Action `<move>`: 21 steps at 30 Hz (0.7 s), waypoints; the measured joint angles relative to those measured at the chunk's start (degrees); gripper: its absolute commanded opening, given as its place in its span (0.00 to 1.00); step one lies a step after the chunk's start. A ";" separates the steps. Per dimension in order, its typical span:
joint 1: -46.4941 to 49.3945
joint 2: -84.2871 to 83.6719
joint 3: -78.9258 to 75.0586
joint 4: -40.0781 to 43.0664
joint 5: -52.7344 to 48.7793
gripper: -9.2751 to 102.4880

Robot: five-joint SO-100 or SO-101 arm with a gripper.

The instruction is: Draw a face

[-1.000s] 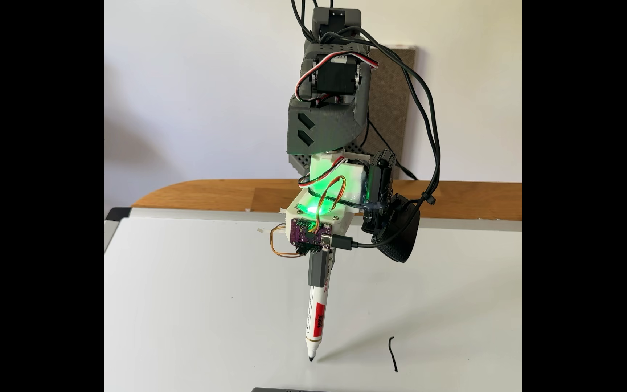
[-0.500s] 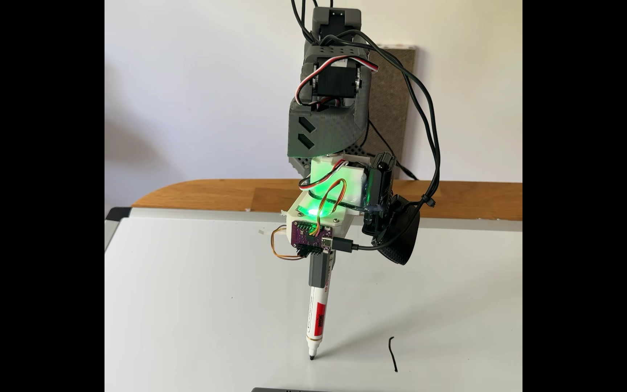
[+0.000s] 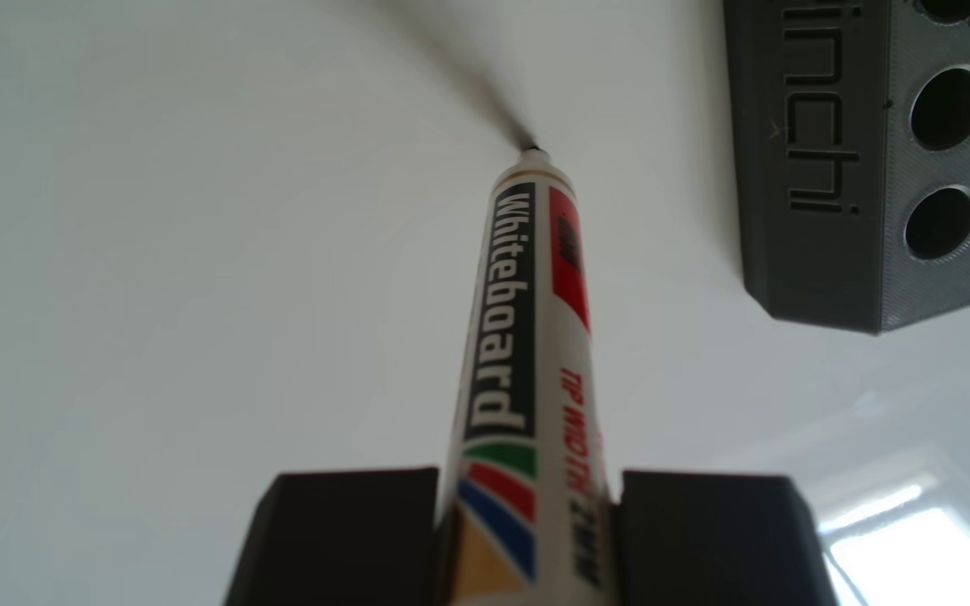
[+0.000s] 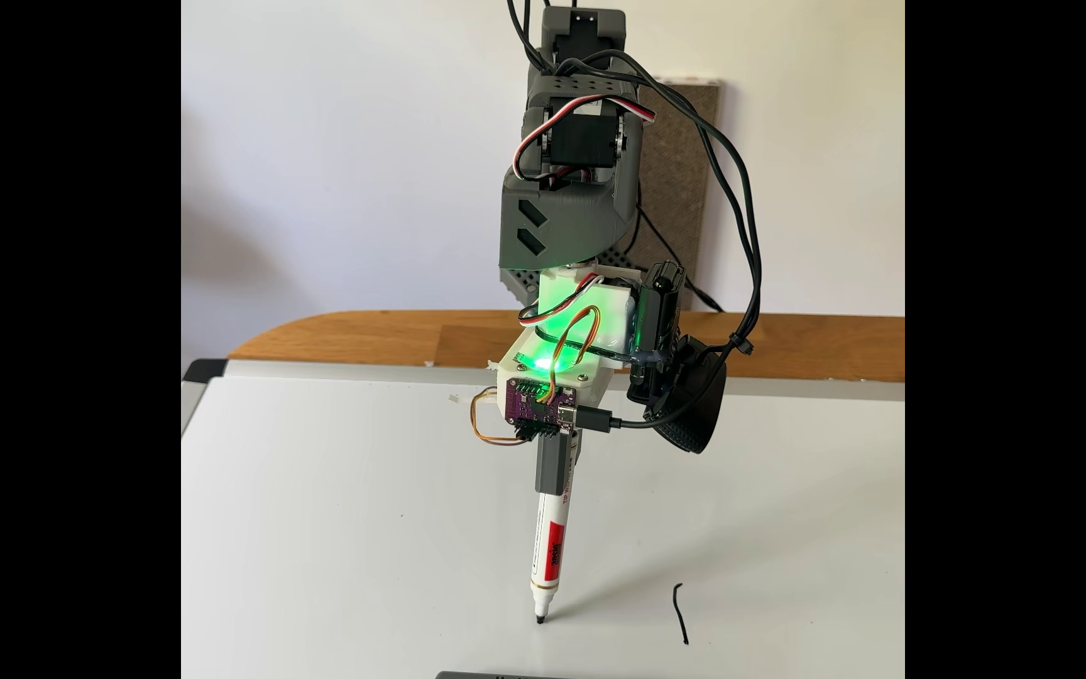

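The dark fingers (image 3: 529, 536) are clamping a white whiteboard marker (image 4: 549, 555), its tip touching the glossy white board (image 4: 331, 522), left of a short curved black stroke (image 4: 681, 614).

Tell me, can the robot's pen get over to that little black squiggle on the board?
Probably yes: in the fixed view, only bare whiteboard lies between the marker tip and the black stroke.

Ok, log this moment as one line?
gripper: shut on marker | tip: at whiteboard | face: one short stroke | grey block: beside tip
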State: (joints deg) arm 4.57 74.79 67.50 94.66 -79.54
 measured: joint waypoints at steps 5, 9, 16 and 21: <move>0.00 3.08 3.69 0.00 -0.09 0.08; 0.00 5.10 5.98 0.00 -0.09 0.08; 0.00 8.44 9.49 0.00 0.00 0.08; 0.00 10.81 12.13 0.00 0.00 0.08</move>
State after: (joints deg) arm 4.57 85.61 79.63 94.66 -79.54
